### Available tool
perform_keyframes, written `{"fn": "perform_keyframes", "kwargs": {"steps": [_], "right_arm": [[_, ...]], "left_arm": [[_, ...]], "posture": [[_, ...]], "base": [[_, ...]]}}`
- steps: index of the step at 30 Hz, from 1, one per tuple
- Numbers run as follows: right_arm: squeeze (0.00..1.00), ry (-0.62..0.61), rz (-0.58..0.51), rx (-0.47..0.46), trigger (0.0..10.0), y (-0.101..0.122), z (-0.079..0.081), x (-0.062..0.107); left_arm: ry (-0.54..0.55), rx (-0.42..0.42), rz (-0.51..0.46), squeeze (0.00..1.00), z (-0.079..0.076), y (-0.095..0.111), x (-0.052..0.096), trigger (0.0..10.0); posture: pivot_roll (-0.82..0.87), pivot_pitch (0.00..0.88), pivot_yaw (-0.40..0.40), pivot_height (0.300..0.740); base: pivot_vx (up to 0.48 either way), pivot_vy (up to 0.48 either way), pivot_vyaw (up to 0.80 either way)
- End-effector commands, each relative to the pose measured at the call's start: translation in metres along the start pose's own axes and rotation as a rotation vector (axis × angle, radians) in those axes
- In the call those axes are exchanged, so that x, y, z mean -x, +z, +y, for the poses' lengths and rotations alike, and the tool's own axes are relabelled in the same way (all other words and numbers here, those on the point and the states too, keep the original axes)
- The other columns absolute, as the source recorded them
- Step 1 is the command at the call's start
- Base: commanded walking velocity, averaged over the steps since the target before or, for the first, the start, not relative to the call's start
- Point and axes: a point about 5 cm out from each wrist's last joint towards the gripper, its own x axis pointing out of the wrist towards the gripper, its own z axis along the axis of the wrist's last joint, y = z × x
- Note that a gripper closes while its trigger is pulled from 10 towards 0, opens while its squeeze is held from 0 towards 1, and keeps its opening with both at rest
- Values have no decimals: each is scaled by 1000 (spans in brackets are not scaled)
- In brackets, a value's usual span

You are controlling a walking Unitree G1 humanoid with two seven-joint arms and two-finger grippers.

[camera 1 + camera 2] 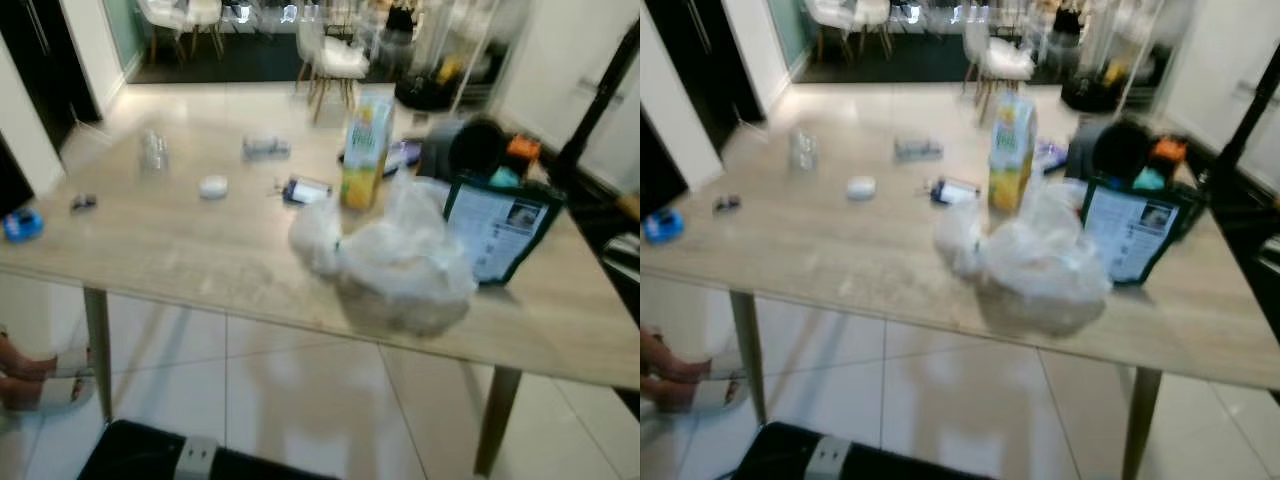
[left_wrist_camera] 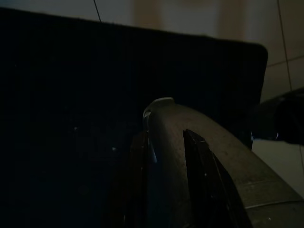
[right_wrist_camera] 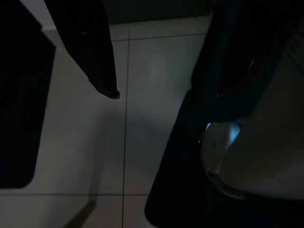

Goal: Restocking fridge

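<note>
No label can be read; the head views are blurred. A tall juice carton [image 1: 366, 150], yellow-orange below and green and white above, stands upright near the far middle of the wooden tabletop [image 1: 180, 250]. Just in front of it lies a crumpled translucent plastic bag [image 1: 400, 262], with a dark green pouch with a printed white label standing beside it. The left end effector [image 2: 166, 156] hangs in shade, its fingers close together. The right end effector [image 3: 161, 90] hangs over the tiled floor [image 3: 142, 123], fingers spread.
</note>
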Motion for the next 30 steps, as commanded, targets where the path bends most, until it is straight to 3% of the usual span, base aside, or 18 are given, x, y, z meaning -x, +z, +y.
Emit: {"fn": "perform_keyframes", "kwargs": {"steps": [1, 11, 16, 19, 21, 22, 25, 27, 30], "right_arm": [[0, 6, -1, -9, 10000, 0, 4, -1], [0, -7, -14, -15, 10000, 3, 2, -1], [0, -92, -54, -75, 10000, 11, -12, 0], [0, -147, -84, -114, 10000, 18, -24, 2], [0, -224, -116, -156, 10000, 28, -43, 6], [0, -224, -116, -156, 10000, 28, -43, 6], [0, -378, -125, -185, 10000, 33, -77, 15], [0, -378, -125, -185, 10000, 33, -77, 15], [0, -538, -102, -212, 10000, 28, -113, 28]], "left_arm": [[-11, 12, 42, 0, -3, -10, 1, 10000], [-13, 4, 46, 0, -3, -11, 1, 10000], [-10, 0, 46, 0, -3, -11, 1, 10000], [-6, -3, 46, 0, -2, -11, 1, 10000], [-1, -4, 46, 0, 0, -11, 2, 10000], [-1, -4, 46, 0, 0, -11, 2, 10000], [5, -3, 49, 0, 2, -13, 3, 10000], [5, -3, 49, 0, 2, -13, 3, 10000], [4, -1, 53, 0, 1, -15, 3, 10000]], "posture": [[51, 0, -21, 740], [52, 0, -21, 740], [52, 0, -21, 740], [51, 0, -20, 740], [52, 0, -21, 740], [52, 0, -21, 740], [50, 0, -22, 740], [50, 0, -22, 740], [47, 0, -26, 740]], "base": [[0, 0, 0], [0, 0, 0], [0, 0, 0], [0, 0, 0], [0, 0, 0], [0, 0, 0], [0, 0, 0], [0, 0, 0], [0, 0, 0]]}}
